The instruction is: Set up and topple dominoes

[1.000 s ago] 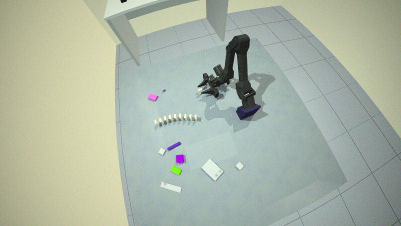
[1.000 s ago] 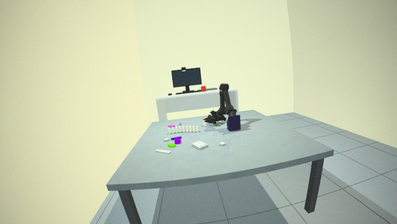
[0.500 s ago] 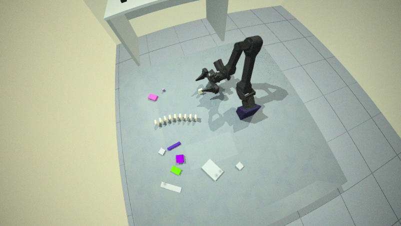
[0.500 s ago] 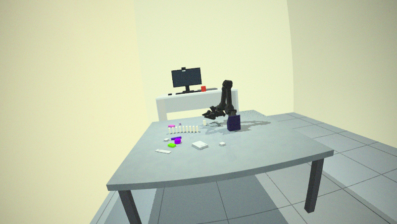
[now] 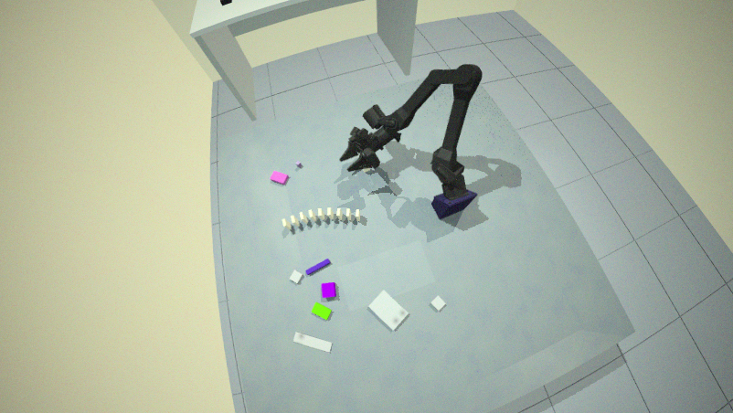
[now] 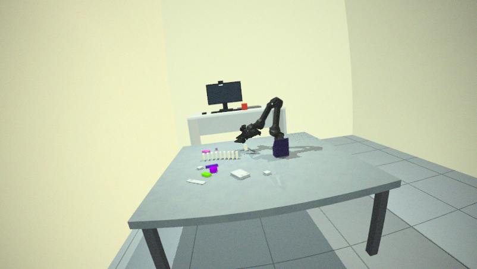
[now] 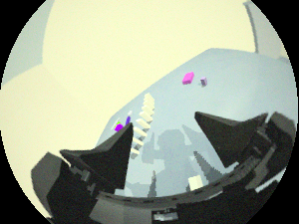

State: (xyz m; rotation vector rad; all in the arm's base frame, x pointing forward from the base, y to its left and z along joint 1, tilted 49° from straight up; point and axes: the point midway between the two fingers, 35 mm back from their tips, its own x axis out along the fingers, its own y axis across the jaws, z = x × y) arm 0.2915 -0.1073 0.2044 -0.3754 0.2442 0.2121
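Observation:
A curved row of cream dominoes (image 5: 321, 216) (image 6: 220, 155) (image 7: 142, 126) stands upright on the grey table (image 5: 513, 287) (image 6: 300, 180). One more cream domino (image 6: 245, 147) (image 7: 196, 182) (image 5: 367, 169) stands on the table by itself, apart from the row's right end and nearer the arm's base. My gripper (image 5: 347, 162) (image 6: 237, 140) (image 7: 164, 119) is open and empty. It hangs just above this lone domino, and its fingers do not touch it. In the top view a finger hides most of this domino.
A pink block (image 5: 279, 177) and a small purple cube (image 5: 298, 164) lie beyond the row. In front lie a purple bar (image 5: 318, 266), magenta block (image 5: 328, 290), green block (image 5: 322, 311) and several white pieces (image 5: 388, 310). The arm's purple base (image 5: 453, 201) stands right.

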